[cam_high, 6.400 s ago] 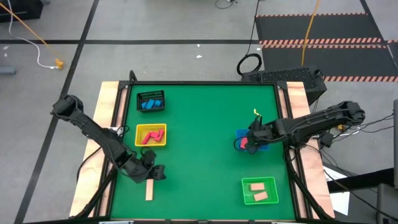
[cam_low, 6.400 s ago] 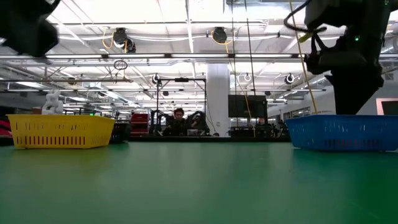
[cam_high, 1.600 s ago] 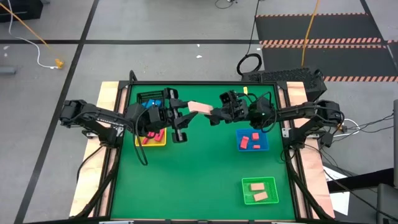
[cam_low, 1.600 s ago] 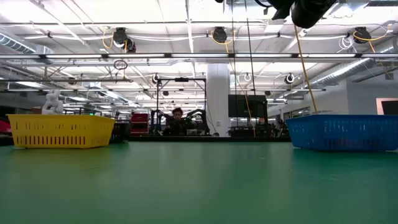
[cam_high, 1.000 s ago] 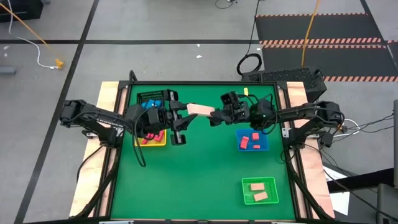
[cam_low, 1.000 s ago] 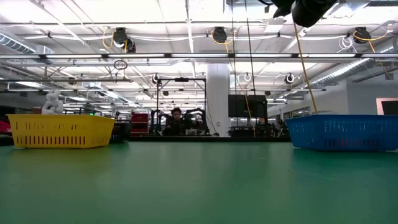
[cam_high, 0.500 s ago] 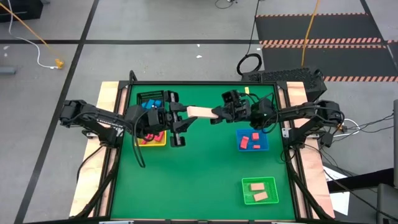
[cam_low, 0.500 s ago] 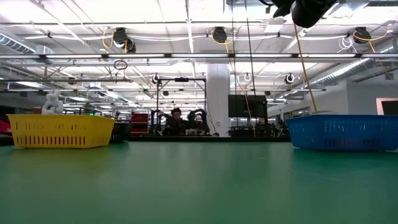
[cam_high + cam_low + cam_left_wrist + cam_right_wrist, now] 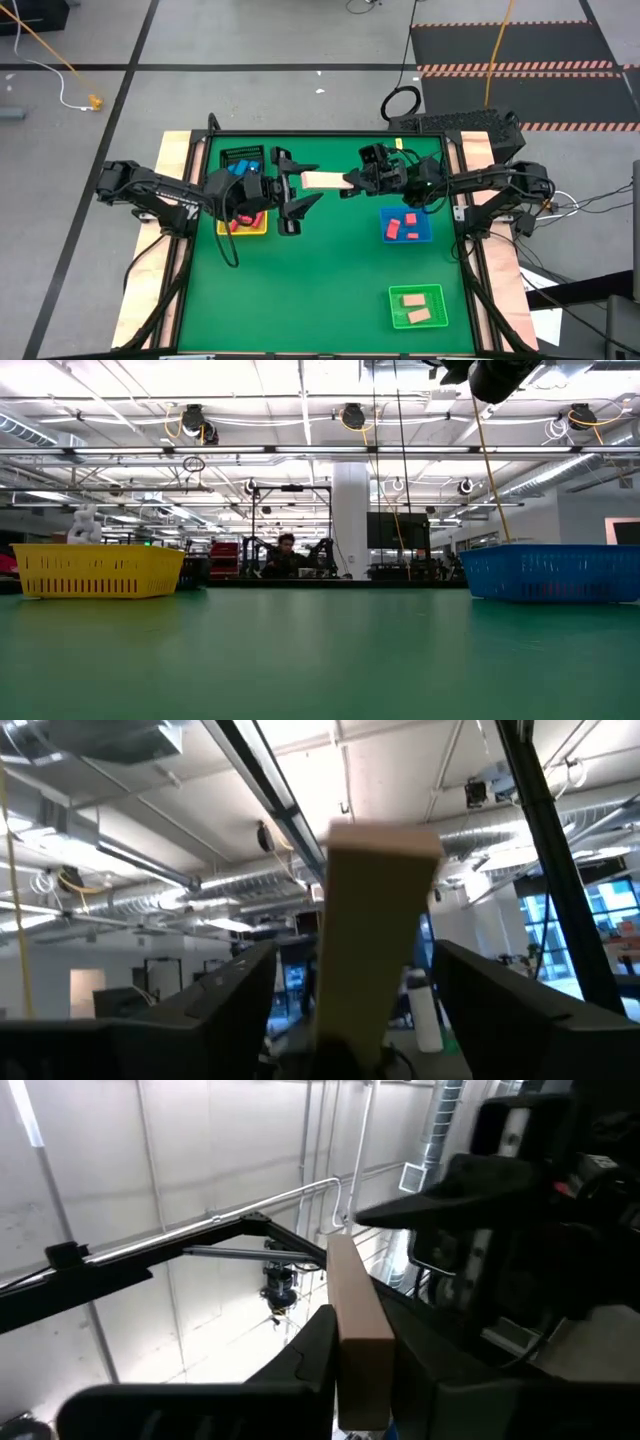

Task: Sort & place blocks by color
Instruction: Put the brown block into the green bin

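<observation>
R gripper (image 9: 352, 183) clamped on tan bar (image 9: 322, 180)

my two arms and the tan bar (image 9: 322, 180) span the upper middle of the frame; lower centre of the green table (image 9: 320, 285) lies bare; yellow tray (image 9: 243, 226) left, blue tray (image 9: 406, 226) right, green tray (image 9: 416, 306) lower right.

Bar (image 9: 323, 180) mid-air between left arm (image 9: 170, 195), right arm (image 9: 480, 185).

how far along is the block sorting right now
Done: two tan blocks lie in the green tray. In hand: a tan bar passes above the table, right gripper shut on it, left gripper open. Left: place it; red blocks sit in the yellow tray and blue tray.
</observation>
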`<action>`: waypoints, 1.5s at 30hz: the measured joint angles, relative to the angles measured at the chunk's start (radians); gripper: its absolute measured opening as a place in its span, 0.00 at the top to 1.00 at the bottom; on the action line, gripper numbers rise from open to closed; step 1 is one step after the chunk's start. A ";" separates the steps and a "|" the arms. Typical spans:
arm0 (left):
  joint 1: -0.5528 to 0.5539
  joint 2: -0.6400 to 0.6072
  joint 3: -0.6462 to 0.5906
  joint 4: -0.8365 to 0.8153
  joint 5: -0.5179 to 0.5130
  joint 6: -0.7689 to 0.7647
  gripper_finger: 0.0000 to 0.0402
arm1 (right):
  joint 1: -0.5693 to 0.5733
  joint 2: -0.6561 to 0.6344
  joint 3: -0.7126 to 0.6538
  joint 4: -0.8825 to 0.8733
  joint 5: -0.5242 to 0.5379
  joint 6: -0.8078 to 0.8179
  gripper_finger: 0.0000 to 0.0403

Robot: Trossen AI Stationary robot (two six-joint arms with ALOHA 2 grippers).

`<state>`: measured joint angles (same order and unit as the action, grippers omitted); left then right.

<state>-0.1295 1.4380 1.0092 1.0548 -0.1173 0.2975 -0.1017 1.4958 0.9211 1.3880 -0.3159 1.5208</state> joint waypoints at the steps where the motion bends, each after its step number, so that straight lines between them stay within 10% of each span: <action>1: 0.000 0.000 0.000 -0.010 0.000 -0.007 0.32 | -0.005 -0.006 0.000 0.001 -0.003 -0.001 0.90; 8: 0.000 0.000 0.000 -0.028 0.000 -0.095 0.27 | -0.082 -0.108 0.000 -0.147 -0.112 -0.060 0.90; 24: 0.008 -0.001 0.000 -0.294 -0.101 -0.516 0.27 | -0.169 -0.597 0.000 -1.422 -0.124 -0.639 0.90; 34: 0.073 -0.069 0.000 -0.441 -0.101 -0.730 0.27 | -0.071 -0.736 0.000 -2.001 -0.103 -0.578 0.90; 45: 0.182 -0.261 -0.001 -0.897 -0.005 -0.839 0.27 | 0.200 -0.736 0.000 -2.188 -0.104 -0.360 0.89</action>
<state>0.0524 1.1770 1.0087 0.1577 -0.1225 -0.5420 0.0985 0.7597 0.9207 -0.7995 -0.4197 1.1603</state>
